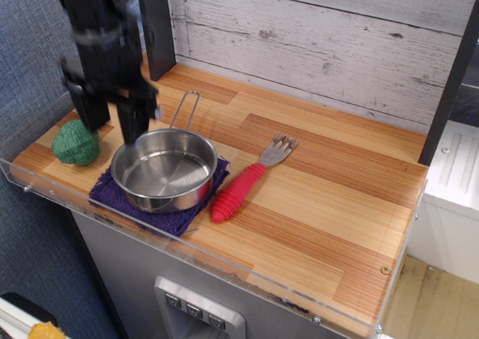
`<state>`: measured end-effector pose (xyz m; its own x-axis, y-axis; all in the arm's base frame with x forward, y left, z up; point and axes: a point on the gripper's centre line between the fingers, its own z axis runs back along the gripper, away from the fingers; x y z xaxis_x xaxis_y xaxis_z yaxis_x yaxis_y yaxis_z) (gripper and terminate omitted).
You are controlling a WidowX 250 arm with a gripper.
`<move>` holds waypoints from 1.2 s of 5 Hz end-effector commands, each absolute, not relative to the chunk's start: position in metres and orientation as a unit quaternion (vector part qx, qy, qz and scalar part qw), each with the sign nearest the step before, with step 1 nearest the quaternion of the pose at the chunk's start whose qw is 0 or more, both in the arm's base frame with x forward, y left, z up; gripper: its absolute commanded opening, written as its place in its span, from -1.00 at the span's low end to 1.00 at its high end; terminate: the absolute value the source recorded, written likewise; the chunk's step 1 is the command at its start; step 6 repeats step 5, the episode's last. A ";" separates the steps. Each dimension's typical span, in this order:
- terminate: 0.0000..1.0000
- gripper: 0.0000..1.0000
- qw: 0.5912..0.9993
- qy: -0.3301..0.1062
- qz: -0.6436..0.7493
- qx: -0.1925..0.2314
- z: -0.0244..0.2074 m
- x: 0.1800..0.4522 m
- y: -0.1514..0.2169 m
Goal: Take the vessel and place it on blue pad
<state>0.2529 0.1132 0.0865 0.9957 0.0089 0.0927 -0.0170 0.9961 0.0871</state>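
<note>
The vessel (165, 171), a shiny steel pan with a thin wire loop handle pointing back, sits flat on the blue pad (161, 204), a dark blue-purple cloth at the front left of the wooden counter. My gripper (112, 122) is black and blurred. It hangs above the pan's left rim with its two fingers spread apart and nothing between them. It is clear of the pan.
A green lumpy toy (75, 143) lies left of the cloth. A fork with a red ribbed handle (245, 183) lies right of the pan. A clear acrylic lip (224, 268) runs along the front edge. A dark post (156, 25) stands behind.
</note>
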 end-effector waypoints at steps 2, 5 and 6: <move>-1.00 1.00 0.994 -0.084 -0.049 0.051 0.146 0.261 0.070; 1.00 1.00 0.997 -0.068 -0.028 0.025 0.133 0.261 0.073; 1.00 1.00 0.997 -0.068 -0.028 0.025 0.133 0.261 0.073</move>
